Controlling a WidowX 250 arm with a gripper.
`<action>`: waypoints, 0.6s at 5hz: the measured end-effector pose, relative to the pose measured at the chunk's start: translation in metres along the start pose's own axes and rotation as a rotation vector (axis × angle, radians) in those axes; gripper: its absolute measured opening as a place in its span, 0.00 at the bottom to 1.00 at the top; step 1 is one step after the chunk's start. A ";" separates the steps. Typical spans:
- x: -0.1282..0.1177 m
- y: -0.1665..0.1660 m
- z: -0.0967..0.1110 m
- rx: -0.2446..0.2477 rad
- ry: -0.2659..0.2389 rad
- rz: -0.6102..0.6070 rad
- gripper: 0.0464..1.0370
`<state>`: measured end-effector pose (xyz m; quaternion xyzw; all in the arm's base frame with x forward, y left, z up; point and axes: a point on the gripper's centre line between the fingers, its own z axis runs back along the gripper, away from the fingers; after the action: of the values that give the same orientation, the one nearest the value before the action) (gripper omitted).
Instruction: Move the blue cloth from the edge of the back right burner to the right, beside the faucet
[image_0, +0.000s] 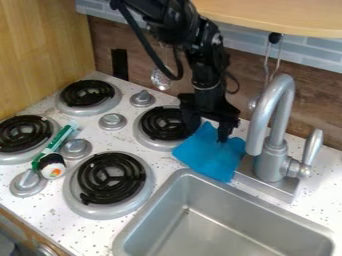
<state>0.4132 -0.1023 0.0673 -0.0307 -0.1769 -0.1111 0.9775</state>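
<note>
The black gripper (208, 128) hangs over the counter between the back right burner and the faucet. Its two fingers stand apart, one at the burner's edge and the other over a blue cloth (212, 156). This cloth lies crumpled on the white counter, reaching the sink's back edge, and a raised fold of it shows between the fingers. Whether the fingertips touch the cloth is unclear.
A metal sink (220, 227) is in front, with a grey faucet (274, 125) at right. Four-coil stove at left includes a front burner (110, 177). A green-and-white tube (61, 137) and a small black-and-white object (51, 165) lie among the knobs.
</note>
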 end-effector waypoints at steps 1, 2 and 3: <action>-0.002 0.013 0.019 0.012 -0.031 0.025 0.96; -0.011 0.026 0.038 0.027 -0.046 0.043 0.96; -0.010 0.026 0.042 0.028 -0.053 0.042 0.96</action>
<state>0.3961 -0.0703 0.1020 -0.0236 -0.2037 -0.0874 0.9748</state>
